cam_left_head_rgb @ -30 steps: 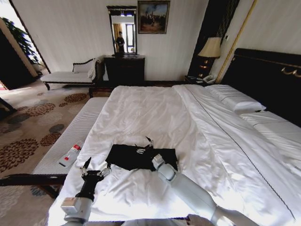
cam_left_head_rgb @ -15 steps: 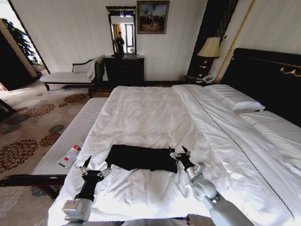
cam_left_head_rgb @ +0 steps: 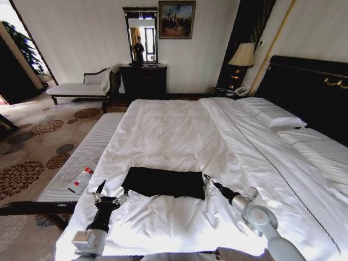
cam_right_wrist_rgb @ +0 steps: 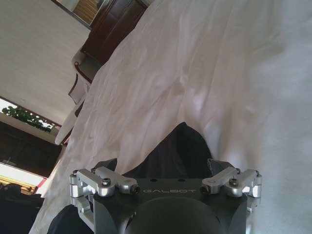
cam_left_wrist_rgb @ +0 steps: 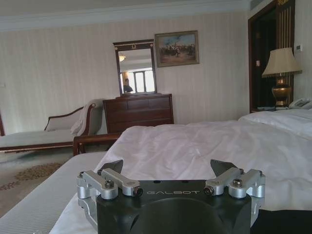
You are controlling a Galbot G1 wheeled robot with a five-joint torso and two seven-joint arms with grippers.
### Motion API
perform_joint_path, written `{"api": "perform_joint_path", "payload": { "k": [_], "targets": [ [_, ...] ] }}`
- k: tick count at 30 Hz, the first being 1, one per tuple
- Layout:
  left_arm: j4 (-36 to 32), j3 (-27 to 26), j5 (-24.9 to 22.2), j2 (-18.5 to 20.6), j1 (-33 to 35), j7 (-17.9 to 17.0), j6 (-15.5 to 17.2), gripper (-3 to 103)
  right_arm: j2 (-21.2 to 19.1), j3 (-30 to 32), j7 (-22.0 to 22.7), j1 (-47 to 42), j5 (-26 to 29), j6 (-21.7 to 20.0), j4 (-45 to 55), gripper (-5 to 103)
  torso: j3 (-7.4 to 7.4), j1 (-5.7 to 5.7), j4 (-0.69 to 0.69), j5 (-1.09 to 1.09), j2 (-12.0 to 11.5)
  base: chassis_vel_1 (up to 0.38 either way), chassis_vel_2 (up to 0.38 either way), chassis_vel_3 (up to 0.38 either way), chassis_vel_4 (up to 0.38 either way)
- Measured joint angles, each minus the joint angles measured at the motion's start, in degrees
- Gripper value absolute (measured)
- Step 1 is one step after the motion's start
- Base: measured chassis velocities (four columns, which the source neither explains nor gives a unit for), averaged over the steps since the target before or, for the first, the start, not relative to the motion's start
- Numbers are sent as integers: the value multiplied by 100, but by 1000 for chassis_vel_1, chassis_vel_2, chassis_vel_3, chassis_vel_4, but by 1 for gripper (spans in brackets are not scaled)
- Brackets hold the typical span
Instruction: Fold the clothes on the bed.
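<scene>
The clothes (cam_left_head_rgb: 163, 182), a black T-shirt, lie as a flat folded rectangle on the white duvet of the bed (cam_left_head_rgb: 174, 130) near its foot. My right gripper (cam_left_head_rgb: 208, 178) sits just off the shirt's right edge, pointing at it, open and holding nothing. In the right wrist view its fingers (cam_right_wrist_rgb: 109, 165) stand wide apart, with the black cloth (cam_right_wrist_rgb: 180, 146) beyond them. My left gripper (cam_left_head_rgb: 109, 197) is held open above the duvet just off the shirt's near left corner. In the left wrist view the left gripper (cam_left_wrist_rgb: 167, 168) has nothing between its fingers.
A white-cushioned bench (cam_left_head_rgb: 81, 157) runs along the bed's left side with a white and red bottle (cam_left_head_rgb: 81, 178) on it. Pillows (cam_left_head_rgb: 272, 114) and the dark headboard (cam_left_head_rgb: 310, 92) are at the right. A dresser (cam_left_head_rgb: 144, 80), a chaise (cam_left_head_rgb: 81, 87) and a lamp (cam_left_head_rgb: 243, 57) stand against the far wall.
My right arm has drawn back off the shirt to its right edge. The shirt now lies flat. The left gripper has not moved.
</scene>
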Motion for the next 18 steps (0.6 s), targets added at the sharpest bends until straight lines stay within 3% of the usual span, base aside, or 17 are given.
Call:
{"api": "perform_joint_path", "payload": {
  "k": [18],
  "targets": [
    [1,-1,-8,0,0,0,8,100,484,-787,-105,175,-462,90,-509,100,0,0,0,-2,0,0,0,0,0]
  ]
}}
